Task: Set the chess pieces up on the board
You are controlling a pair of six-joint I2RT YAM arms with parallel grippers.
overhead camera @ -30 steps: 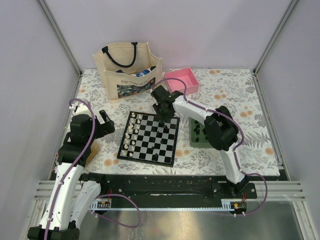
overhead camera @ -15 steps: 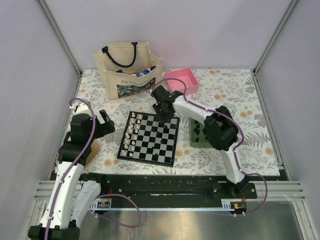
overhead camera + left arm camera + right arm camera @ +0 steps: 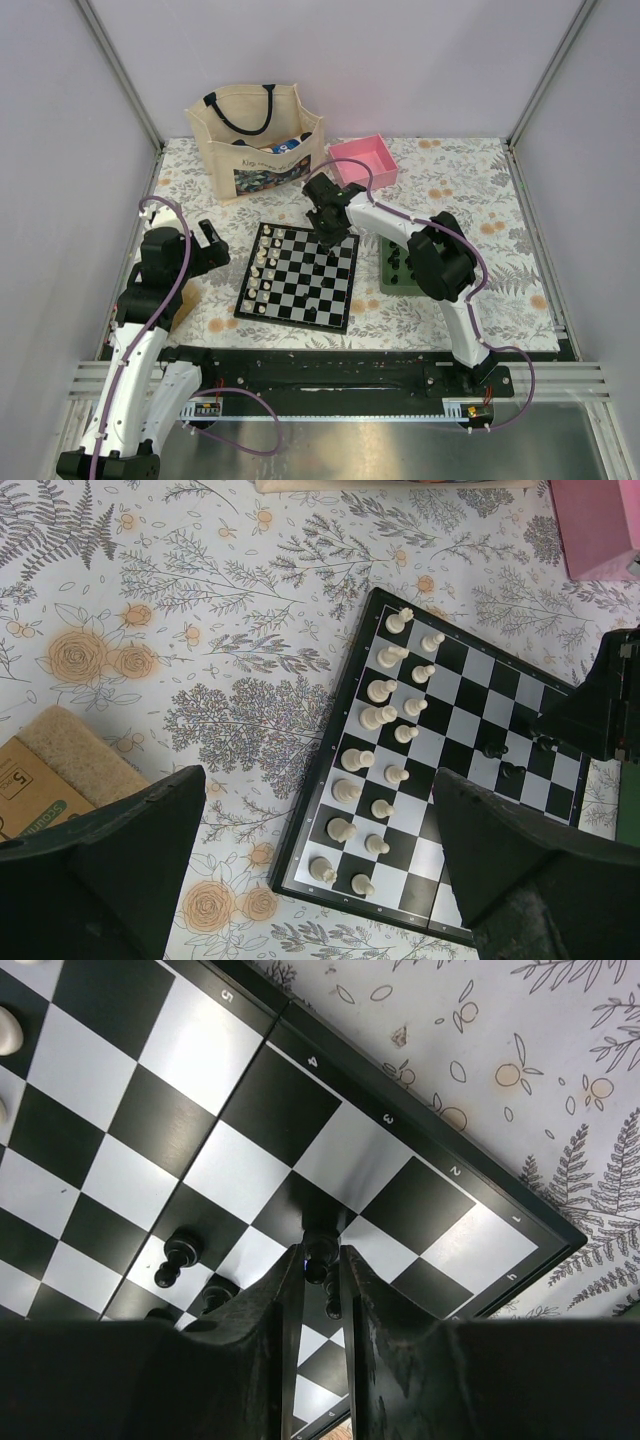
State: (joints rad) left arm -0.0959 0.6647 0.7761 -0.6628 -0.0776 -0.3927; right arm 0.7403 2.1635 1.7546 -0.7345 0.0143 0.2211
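On the floral tabletop (image 3: 470, 190) the board (image 3: 300, 295) lies centred, the green tray (image 3: 390, 284) just beside its right edge. The left tool (image 3: 318, 780) hangs apart near the board's left edge; the right tool (image 3: 321, 1260) is clamped on a black chessman (image 3: 318, 1248) over a square near its right rim. Cream-white chessmen (image 3: 385, 718) fill two files — only a few black chess pieces (image 3: 178, 1255) stand on squares, so less than half of the job looks left to do.

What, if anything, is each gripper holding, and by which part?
The right gripper pinches a black chess piece by its upper part, over the board. The left gripper is open and holds nothing.
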